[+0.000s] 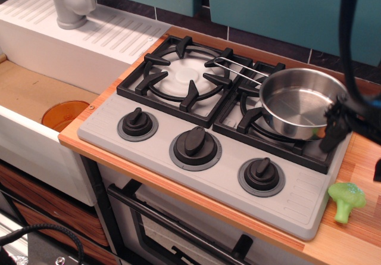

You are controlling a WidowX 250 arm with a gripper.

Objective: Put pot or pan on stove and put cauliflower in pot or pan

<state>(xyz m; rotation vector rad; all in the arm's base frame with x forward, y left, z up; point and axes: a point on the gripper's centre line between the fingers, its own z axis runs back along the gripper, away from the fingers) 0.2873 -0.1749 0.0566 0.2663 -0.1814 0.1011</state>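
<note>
The setting is a toy kitchen. A grey two-burner stove (202, 158) with three black knobs sits in a wooden countertop (357, 235). A white sink (36, 92) with a grey faucet (70, 2) adjoins its left edge. An oven door (178, 235) is below.

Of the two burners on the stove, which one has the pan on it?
The right burner, nearest the green cauliflower, carries the steel pan. The left burner is bare, its white disc showing; only the pan's wire handle reaches towards it.
</note>
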